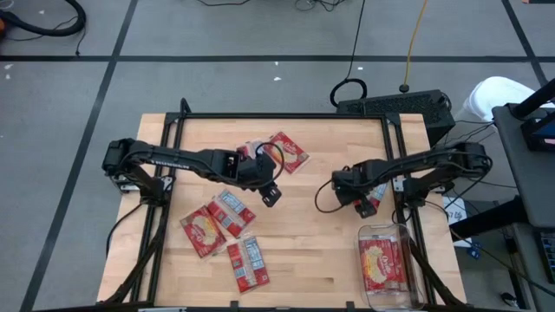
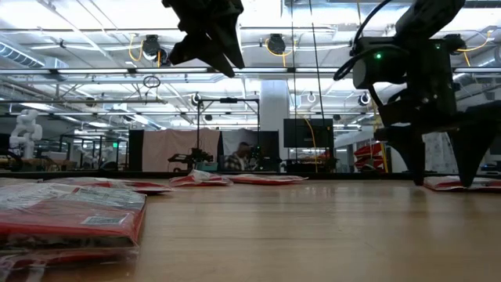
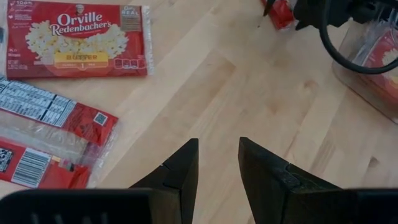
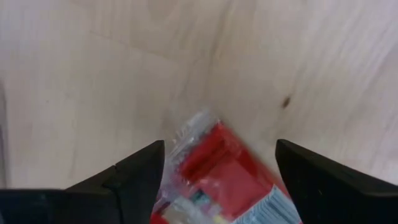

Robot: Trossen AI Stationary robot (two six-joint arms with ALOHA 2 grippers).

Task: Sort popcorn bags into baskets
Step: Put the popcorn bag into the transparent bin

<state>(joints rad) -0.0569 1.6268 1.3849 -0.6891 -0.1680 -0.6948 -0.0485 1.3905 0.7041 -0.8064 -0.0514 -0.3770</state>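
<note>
- Risk: the right claw (image 4: 219,171) straddles only the corner of a popcorn bag (image 4: 227,171) at the tabletop's (image 1: 312,234) right edge; a pinch there could slip, or drag the bag off the side.
- Risk: crinkly film may fold and let go during the carry.
- Right claw: fingers wide apart, down at the tabletop, holding nothing; I cannot tell whether they touch the bag.
- Left claw (image 3: 217,163): raised over mid-table, fingers slightly apart, empty.
- Bin (image 1: 385,265) sits near right, with at least 1 bag inside.
- 3 bags (image 1: 224,234) lie near left, more (image 1: 279,152) lie far of centre.
</note>
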